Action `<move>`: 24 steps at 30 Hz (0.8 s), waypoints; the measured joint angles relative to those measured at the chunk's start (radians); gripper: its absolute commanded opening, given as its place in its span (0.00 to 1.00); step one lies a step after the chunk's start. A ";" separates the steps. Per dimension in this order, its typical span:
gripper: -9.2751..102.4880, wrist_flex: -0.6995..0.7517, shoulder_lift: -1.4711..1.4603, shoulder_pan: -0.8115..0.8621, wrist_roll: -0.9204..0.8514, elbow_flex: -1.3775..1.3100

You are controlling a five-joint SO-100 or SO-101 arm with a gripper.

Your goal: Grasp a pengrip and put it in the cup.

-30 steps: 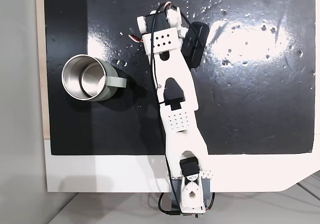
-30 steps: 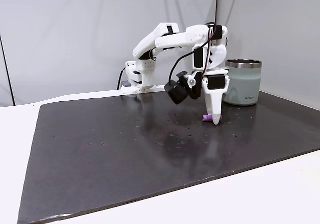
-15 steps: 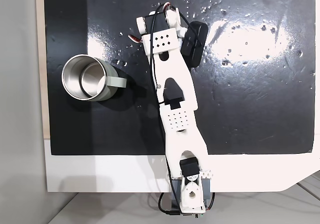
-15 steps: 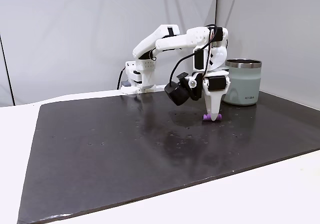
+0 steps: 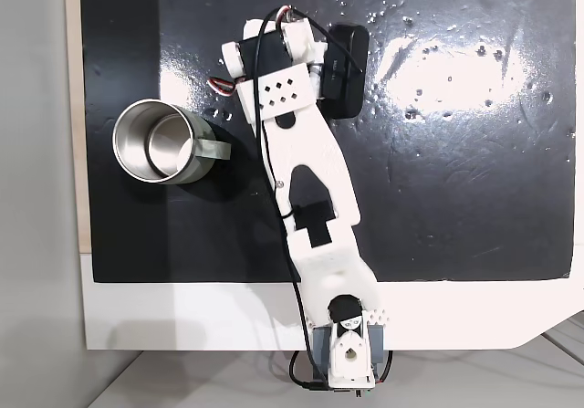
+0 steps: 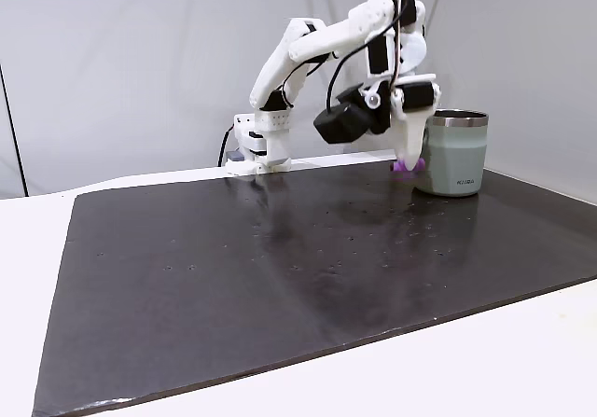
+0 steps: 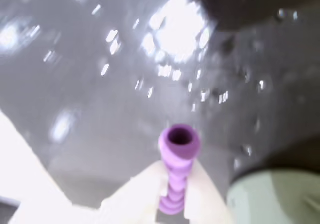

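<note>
1. The white arm (image 6: 308,48) rises from its base at the back of the bench (image 6: 280,277), bends over at the top and points its gripper (image 6: 408,162) straight down; in a fixed view from above, the arm (image 5: 306,171) reaches from the near edge out over the black mat (image 5: 474,171).
2. The jaws hang in the air just beside the cup (image 6: 454,152); they do not touch the mat.
3. The jaws are closed on the pengrip (image 7: 176,169); in the wrist view its purple ribbed body sticks out between the white fingers (image 7: 202,196), open end forward; from the side the pengrip (image 6: 409,165) peeks out at the tip.
4. The cup (image 5: 164,141) stands upright on the mat, handle toward the arm; its shiny inside looks bare.
</note>
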 measured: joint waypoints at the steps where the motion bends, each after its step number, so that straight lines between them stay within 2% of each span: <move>1: 0.08 0.002 0.044 -0.011 -0.014 0.020; 10: 0.08 0.002 0.339 -0.149 -0.089 0.098; 24: 0.08 0.005 0.334 -0.445 -0.199 0.005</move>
